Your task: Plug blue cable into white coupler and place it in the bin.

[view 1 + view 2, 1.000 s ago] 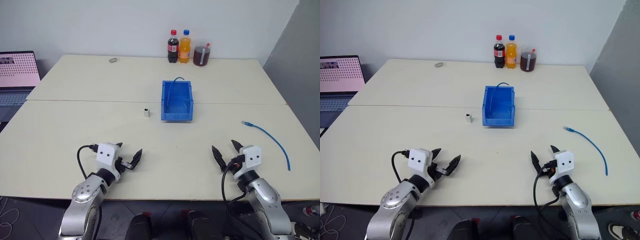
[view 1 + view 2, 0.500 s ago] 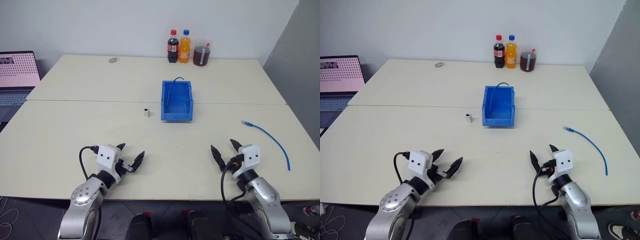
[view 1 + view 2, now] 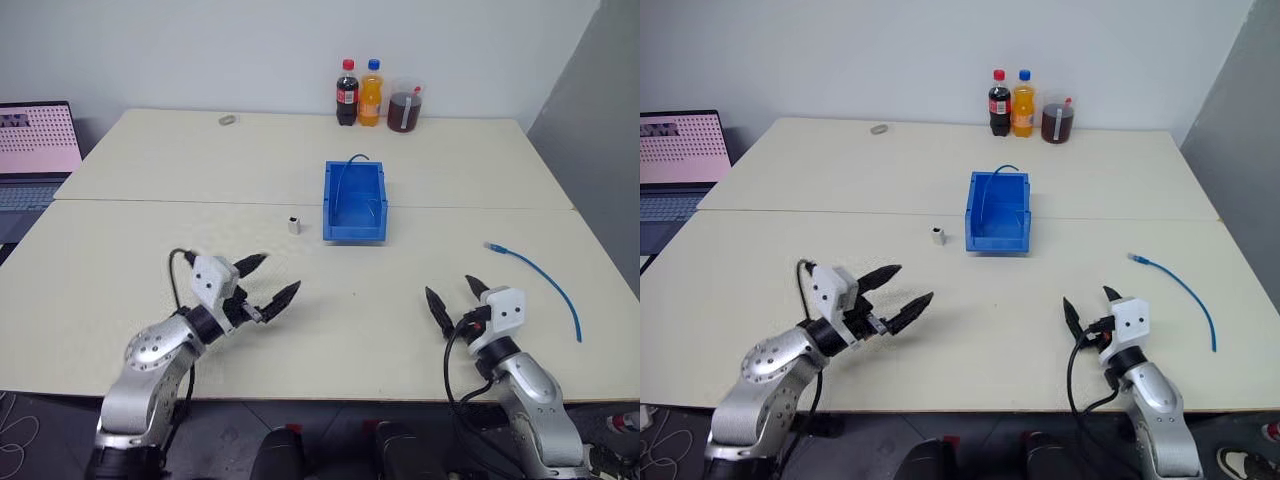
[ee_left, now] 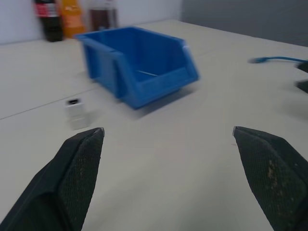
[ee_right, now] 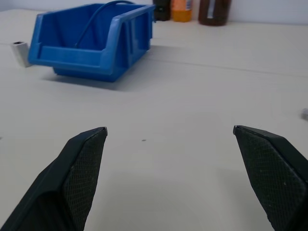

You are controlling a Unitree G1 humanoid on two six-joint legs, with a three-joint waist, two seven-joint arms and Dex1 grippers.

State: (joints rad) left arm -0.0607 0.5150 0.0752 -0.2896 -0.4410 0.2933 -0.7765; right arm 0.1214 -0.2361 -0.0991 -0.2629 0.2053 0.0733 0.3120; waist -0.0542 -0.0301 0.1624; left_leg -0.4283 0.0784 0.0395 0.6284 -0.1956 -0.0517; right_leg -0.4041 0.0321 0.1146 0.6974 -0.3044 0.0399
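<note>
Opening step, nothing grasped: left gripper (image 3: 268,281) and right gripper (image 3: 457,299) both spread wide, empty; tiny white-grey boxy coupler (image 3: 293,224) just beside bright blue plastic bin (image 3: 354,229); long sky-blue cable (image 3: 535,268) lying right of it, next needing reaches to each.

White coupler (image 3: 293,224) just beside bin (image 3: 354,229)

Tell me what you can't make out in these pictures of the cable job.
- white coupler: too small in the head views to show inside its socket.
- blue cable: its plug is too small to read; blurred in the left wrist view.
- bin: near wall hides part of the floor.
- Laptop: cut off by the picture's edge.
</note>
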